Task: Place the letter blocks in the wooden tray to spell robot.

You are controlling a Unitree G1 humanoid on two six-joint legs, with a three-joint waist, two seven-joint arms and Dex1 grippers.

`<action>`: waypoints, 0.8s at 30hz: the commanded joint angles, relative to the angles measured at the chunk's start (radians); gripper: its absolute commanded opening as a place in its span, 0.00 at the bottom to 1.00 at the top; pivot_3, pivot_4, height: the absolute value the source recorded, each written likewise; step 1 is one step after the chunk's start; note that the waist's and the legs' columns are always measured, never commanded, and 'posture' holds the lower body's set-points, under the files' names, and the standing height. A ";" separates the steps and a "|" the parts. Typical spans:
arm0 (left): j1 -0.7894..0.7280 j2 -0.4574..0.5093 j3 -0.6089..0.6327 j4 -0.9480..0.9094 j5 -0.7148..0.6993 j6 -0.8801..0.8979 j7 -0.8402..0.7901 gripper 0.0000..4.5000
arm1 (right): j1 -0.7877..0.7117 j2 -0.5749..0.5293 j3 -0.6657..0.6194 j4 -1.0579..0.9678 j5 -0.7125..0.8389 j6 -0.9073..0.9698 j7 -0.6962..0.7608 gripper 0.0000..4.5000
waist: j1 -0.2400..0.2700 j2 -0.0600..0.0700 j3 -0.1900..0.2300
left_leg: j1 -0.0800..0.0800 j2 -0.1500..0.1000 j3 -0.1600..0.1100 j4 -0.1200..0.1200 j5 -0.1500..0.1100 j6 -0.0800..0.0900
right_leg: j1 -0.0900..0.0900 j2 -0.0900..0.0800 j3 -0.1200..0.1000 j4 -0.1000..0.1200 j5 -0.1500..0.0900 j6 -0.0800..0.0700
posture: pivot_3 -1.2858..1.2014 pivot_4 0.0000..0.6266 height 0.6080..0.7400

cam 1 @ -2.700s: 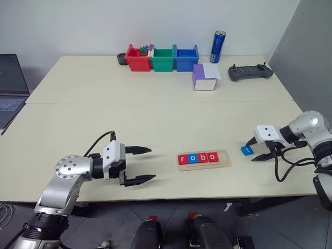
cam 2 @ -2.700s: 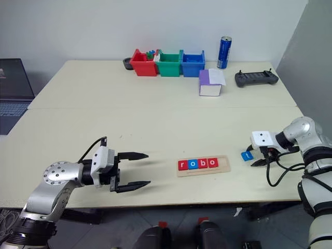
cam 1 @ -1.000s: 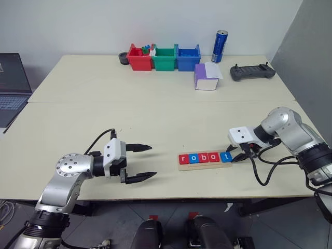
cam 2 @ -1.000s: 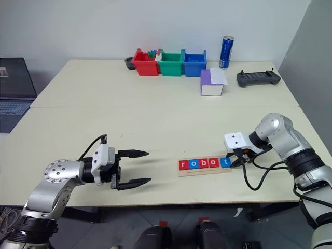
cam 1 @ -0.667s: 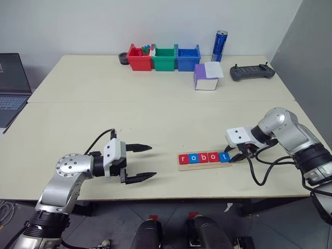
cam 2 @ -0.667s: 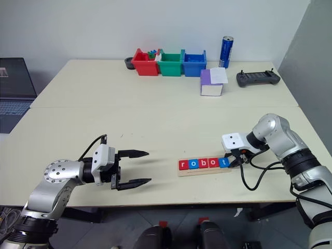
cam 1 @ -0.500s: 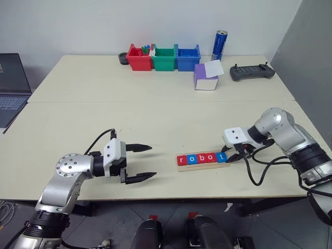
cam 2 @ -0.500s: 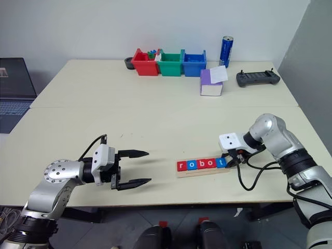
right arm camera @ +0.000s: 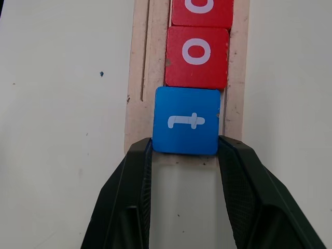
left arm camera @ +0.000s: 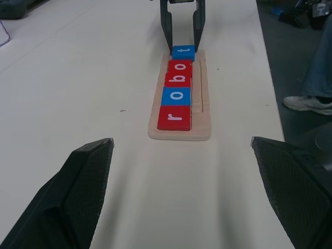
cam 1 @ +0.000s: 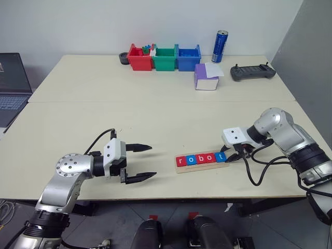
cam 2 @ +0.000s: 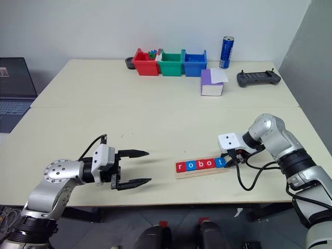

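Cream table [cam 1: 155, 111] against a plain white wall [cam 1: 78, 26]

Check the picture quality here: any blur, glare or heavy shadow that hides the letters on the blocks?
Left wrist view: the letter blocks read sharply on the wooden tray, while the left gripper's own fingers are soft and out of focus. Right wrist view: the blue t block is crisp between the right gripper's fingers, without glare. Left eye view: even light, soft shadows on the table.
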 commanded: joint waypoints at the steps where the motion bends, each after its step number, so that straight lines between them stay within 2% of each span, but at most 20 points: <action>1: -0.013 0.000 0.006 -0.015 -0.001 -0.015 -0.002 1.00 | -0.027 -0.009 -0.033 -0.010 -0.007 -0.006 0.016 0.33 | 0.000 0.000 0.000 | 0.000 0.000 0.000 0.000 0.000 0.000 | 0.000 0.000 0.000 0.000 0.000 0.000 | 0.52 0.24 1.00; 24: -0.012 -0.004 0.003 -0.017 0.000 -0.014 -0.002 1.00 | -0.026 0.000 -0.029 -0.013 -0.015 -0.035 0.010 0.33 | 0.000 0.000 0.000 | 0.000 0.000 0.000 0.000 0.000 0.000 | 0.000 0.000 0.000 0.000 0.000 0.000 | 0.52 0.24 1.00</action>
